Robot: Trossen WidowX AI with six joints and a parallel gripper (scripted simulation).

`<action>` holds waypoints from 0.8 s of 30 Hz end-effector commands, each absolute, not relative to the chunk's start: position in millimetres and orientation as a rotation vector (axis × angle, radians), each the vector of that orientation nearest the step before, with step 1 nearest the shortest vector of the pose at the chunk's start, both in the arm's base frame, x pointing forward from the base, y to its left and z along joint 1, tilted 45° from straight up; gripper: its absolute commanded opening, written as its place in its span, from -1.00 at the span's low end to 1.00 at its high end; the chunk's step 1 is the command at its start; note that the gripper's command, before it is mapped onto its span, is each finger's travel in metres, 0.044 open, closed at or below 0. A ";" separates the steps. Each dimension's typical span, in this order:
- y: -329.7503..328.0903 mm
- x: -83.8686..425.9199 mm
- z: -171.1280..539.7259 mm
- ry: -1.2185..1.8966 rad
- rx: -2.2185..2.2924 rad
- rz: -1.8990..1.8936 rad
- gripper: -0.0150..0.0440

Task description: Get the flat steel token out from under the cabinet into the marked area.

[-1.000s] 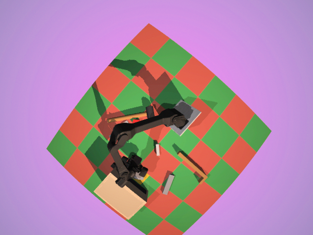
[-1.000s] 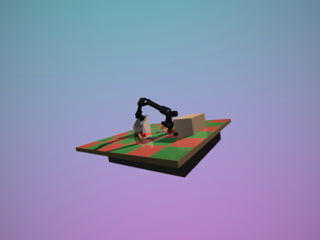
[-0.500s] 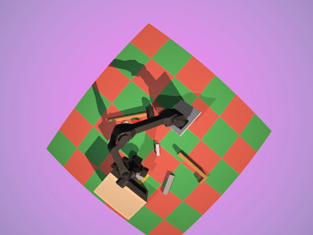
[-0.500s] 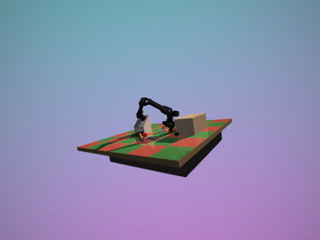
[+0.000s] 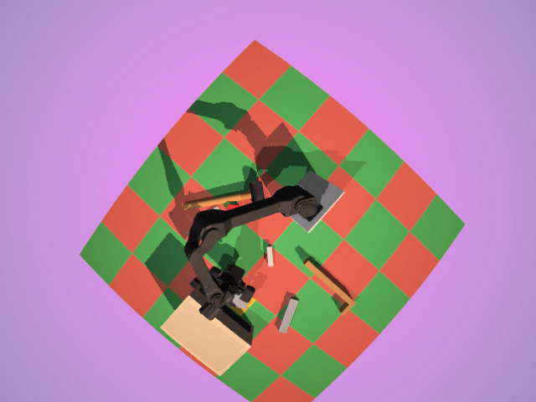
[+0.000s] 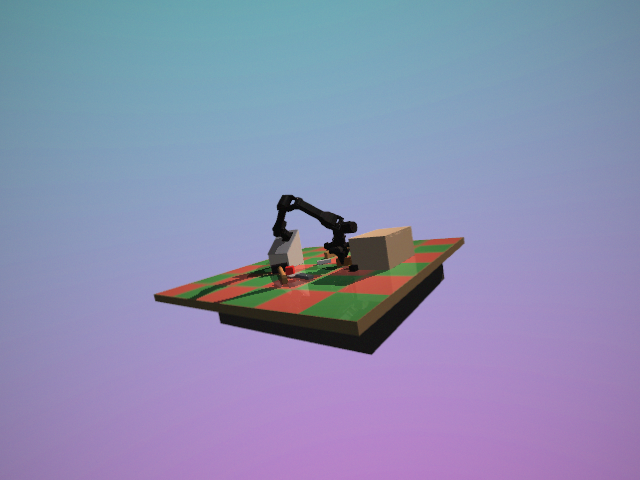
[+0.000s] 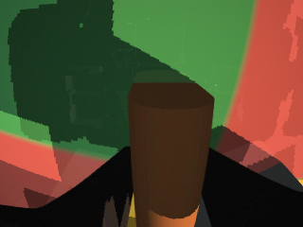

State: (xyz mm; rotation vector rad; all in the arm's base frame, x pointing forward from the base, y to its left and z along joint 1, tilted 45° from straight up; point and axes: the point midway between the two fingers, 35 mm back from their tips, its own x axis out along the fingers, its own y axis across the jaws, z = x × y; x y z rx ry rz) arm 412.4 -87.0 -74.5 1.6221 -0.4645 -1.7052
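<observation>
The tan cabinet (image 5: 205, 335) (image 6: 369, 253) stands near the table's edge, its dark front facing the arm. My gripper (image 6: 341, 258) (image 7: 165, 154) is low just in front of the cabinet, pointing down, and is shut on a brown bar (image 7: 170, 147) with an orange lower part. A yellow patch (image 5: 249, 305), perhaps part of the marked area, shows beside the gripper in front of the cabinet. A light grey piece (image 5: 239, 301) shows over it; I cannot tell whether this is the token. The token is not clearly visible. The arm hides much of the cabinet front.
An orange L-shaped bar (image 5: 328, 283), a grey block (image 5: 288, 315) and a small white block (image 5: 270, 255) lie on the checkered table (image 5: 363, 316). Another orange bar (image 5: 216, 201) lies beyond the arm, near a red block (image 6: 290, 269). A black block (image 6: 353, 268) is beside the cabinet.
</observation>
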 end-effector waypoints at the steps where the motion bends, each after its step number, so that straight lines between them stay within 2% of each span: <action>1: -88.1 404.8 -76.3 -0.451 1.613 -1.716 -0.49; 24: -94.2 385.5 -71.5 -0.450 1.611 -1.717 -0.49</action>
